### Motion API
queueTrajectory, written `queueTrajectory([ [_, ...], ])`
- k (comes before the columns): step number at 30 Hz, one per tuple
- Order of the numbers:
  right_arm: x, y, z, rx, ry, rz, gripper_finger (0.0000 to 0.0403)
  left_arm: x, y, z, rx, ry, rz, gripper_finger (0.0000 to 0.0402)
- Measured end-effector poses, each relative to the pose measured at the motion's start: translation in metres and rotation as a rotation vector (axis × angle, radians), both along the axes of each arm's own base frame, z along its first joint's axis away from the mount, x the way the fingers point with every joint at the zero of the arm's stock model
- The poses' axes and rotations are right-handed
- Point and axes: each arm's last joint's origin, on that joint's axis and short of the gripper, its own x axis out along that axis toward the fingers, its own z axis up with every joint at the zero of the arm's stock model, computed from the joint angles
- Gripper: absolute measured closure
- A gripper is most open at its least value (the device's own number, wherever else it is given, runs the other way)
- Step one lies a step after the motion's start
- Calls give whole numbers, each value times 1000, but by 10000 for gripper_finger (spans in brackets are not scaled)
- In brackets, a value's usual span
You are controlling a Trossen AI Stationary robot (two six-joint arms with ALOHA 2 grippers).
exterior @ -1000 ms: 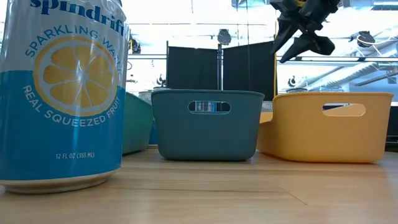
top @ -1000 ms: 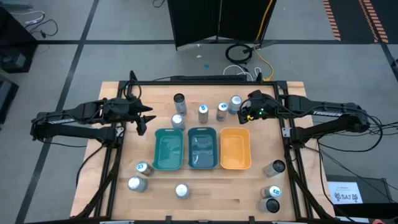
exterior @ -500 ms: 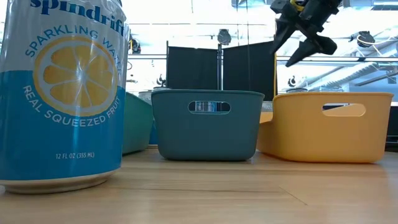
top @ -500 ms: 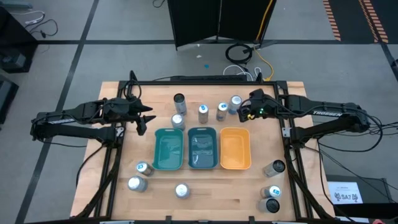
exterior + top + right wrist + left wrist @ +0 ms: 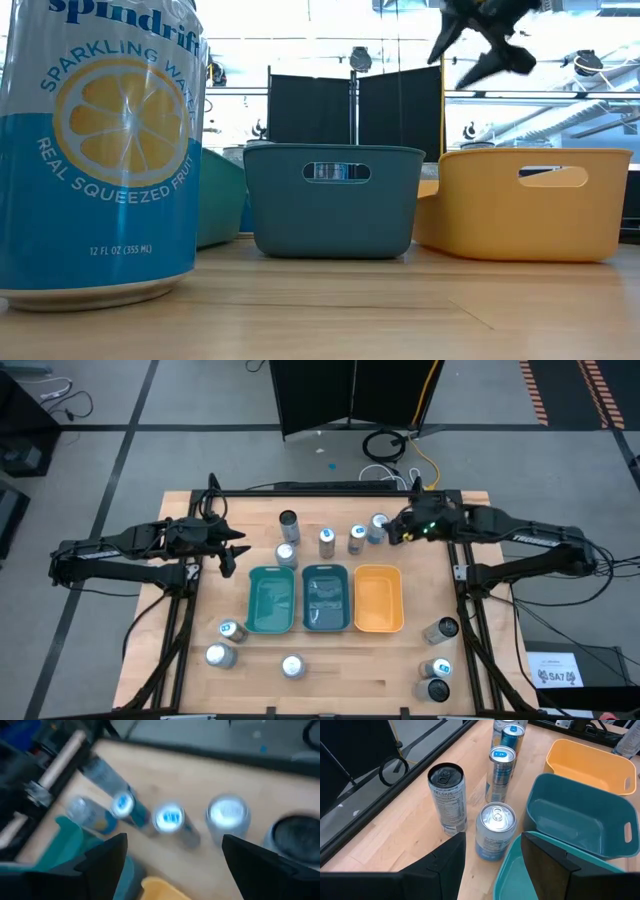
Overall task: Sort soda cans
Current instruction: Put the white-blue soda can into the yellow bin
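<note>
Six soda cans stand upright on their bases in a far row: a dark-topped one [image 5: 289, 520], a silver-topped one [image 5: 286, 554], two blue-marked ones [image 5: 327, 540] [image 5: 357, 538] and two more [image 5: 379, 525]. Other cans stand near left [image 5: 229, 630] and near right [image 5: 441, 628]. My left gripper [image 5: 232, 555] is open and empty, left of the silver-topped can [image 5: 495, 830]. My right gripper [image 5: 393, 530] is open and empty, raised right beside the rightmost far can [image 5: 227, 817]; it also shows in the low view [image 5: 450, 70].
A green tray [image 5: 271, 599], a teal tray [image 5: 325, 597] and an orange tray [image 5: 378, 598] stand side by side mid-table. A large blue lemon-printed can [image 5: 100, 150] stands close to the low camera. Black frame rails run along the table's left and right sides.
My right gripper has gone toward the table's far edge and risen a little above the orange tray's far end, opening wider and staying empty. The cans and trays have not moved.
</note>
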Motion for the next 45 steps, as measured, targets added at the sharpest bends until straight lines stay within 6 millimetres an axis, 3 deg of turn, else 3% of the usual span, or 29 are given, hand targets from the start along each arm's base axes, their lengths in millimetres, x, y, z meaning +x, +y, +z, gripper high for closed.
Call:
queueTrajectory([
  [7,-11,-16,45,-119,-67,-65,90,0,0,0,0,0,0,200],
  [11,-15,-23,51,-114,-41,-104,90,0,0,0,1,-3,0,200],
  [35,-30,-24,34,-17,181,-93,90,0,0,0,0,-4,1,200],
  [45,-38,-30,11,205,416,-205,90,0,0,0,-52,-29,44,200],
])
